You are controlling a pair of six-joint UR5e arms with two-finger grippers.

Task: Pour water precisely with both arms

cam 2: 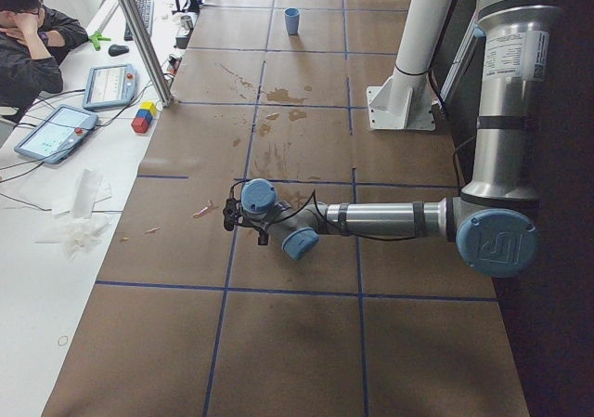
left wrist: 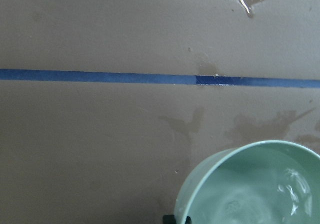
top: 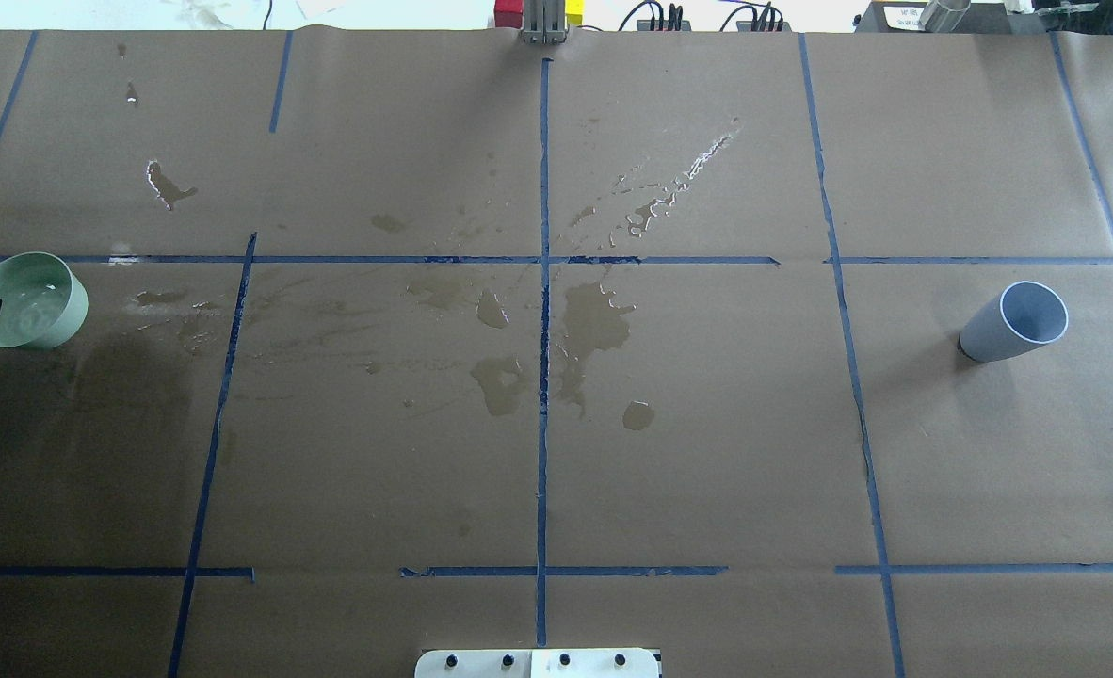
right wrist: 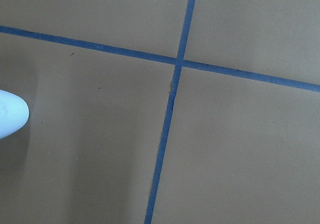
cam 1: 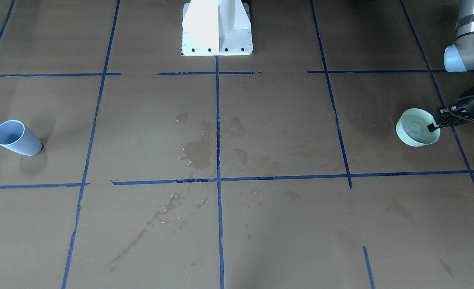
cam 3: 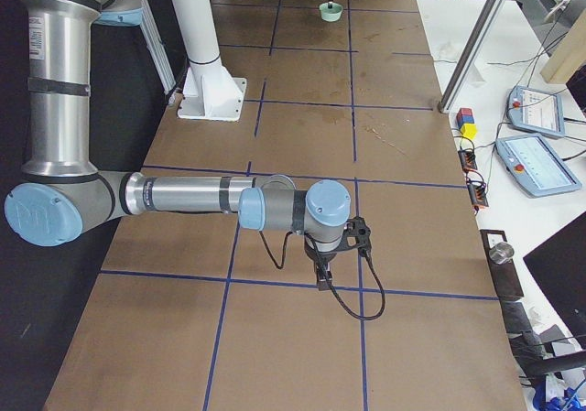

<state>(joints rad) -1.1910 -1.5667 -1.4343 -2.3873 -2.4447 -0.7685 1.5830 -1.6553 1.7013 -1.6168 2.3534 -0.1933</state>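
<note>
Pale green round plastic bowl (left wrist: 196, 191) of clear water (left wrist: 280, 194) is held above the brown paper-covered table (cam 1: 285, 224), black left gripper (cam 1: 434, 125) astride its rim, jaws closed there and open on the right gripper (cam 3: 325, 278); a weak rim pinch could tilt and spill it.

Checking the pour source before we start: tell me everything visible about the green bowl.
The mint-green bowl is a round, smooth, plastic-looking tub whose walls taper downward. It is held above the brown paper table cover at the robot's far left. It holds clear water that glints, with the surface below the rim. The left hand looks closed on its rim, pinching it from inside and outside. Damp stains mark the paper beside it.
</note>
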